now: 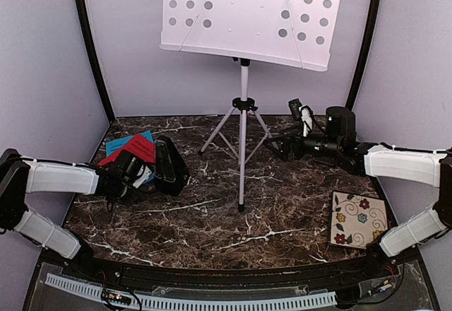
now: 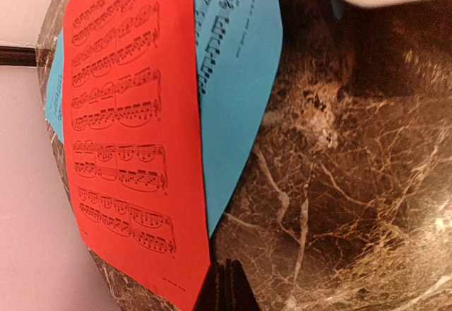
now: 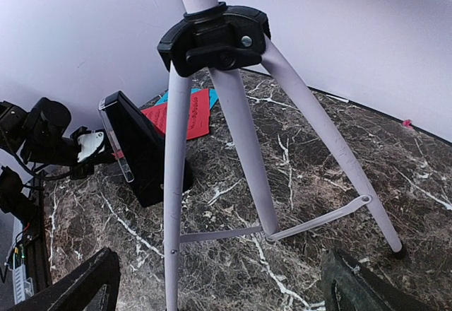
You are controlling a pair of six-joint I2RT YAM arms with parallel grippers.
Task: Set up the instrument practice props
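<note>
The white music stand (image 1: 244,134) is upright mid-table, with its perforated desk (image 1: 247,14) high at the back. A red page (image 2: 120,113) lies over a cyan-blue page (image 2: 236,78) at the table's far left. My left gripper (image 2: 229,283) is shut, its fingertips over the red page's near edge; a pinch on the paper does not show. The black metronome (image 1: 171,166) stands just right of that gripper (image 1: 138,169). My right gripper (image 3: 226,290) is open and raised, facing the tripod legs (image 3: 240,148) and holding nothing.
A floral tile (image 1: 359,219) lies at the near right by the right arm's base. Pale walls close in the marble table (image 1: 282,205) at the back and on both sides. The tripod's three legs spread across the table's middle.
</note>
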